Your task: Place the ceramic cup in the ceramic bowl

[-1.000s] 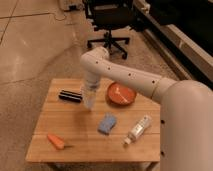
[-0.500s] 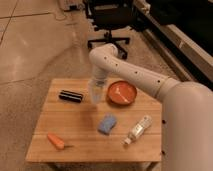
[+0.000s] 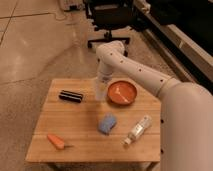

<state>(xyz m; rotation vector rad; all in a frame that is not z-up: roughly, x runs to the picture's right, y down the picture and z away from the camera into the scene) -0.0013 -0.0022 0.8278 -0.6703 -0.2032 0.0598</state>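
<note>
The ceramic cup (image 3: 101, 93), a small pale tumbler, hangs well above the wooden table (image 3: 75, 122), held in my gripper (image 3: 103, 86). The gripper points down from the white arm and is shut on the cup. The ceramic bowl (image 3: 131, 91), round and orange-red with a pale mark inside, sits on the table right next to the cup, on its right. The cup is beside the bowl's left rim, not over its middle.
A black rectangular case (image 3: 71, 95) lies left of the cup. A blue sponge (image 3: 107, 124), a clear plastic bottle (image 3: 138, 130) and an orange carrot (image 3: 56, 141) lie nearer the front. A black office chair (image 3: 110, 20) stands behind the table.
My gripper has carried the cup to the right, from near the black case toward the bowl's left rim. Nothing else on the table has moved.
</note>
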